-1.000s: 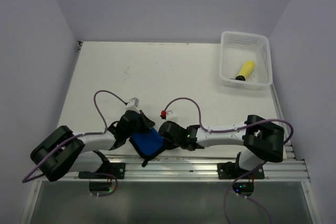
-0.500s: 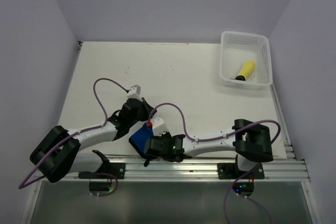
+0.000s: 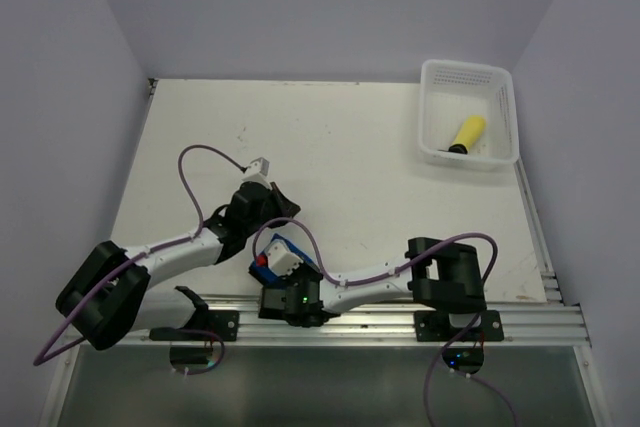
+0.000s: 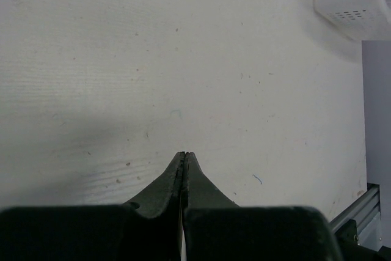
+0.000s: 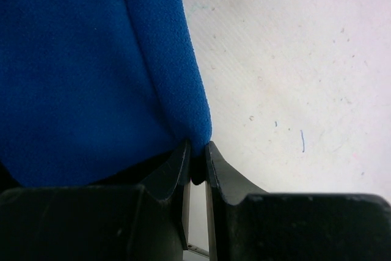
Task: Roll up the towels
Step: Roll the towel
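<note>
Right gripper (image 5: 197, 151) jaws clamped on blue towel (image 5: 79, 59) edge, desk (image 5: 293, 59) 6 o'clock. Left gripper (image 4: 184, 154) jaws together, empty. Yellow towel (image 3: 467, 133) looks rolled, in basket (image 3: 468, 161), 2 o'clock. Advice: roll slowly with even tension, left pins the loose end.

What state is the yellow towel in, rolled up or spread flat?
Rolled up. The top view shows the yellow towel as a short tube lying inside the white basket, dark edging at one end.

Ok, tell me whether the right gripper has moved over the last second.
Yes. In the top view the right gripper has turned with its fingertips almost in place, gripping the blue towel.
</note>
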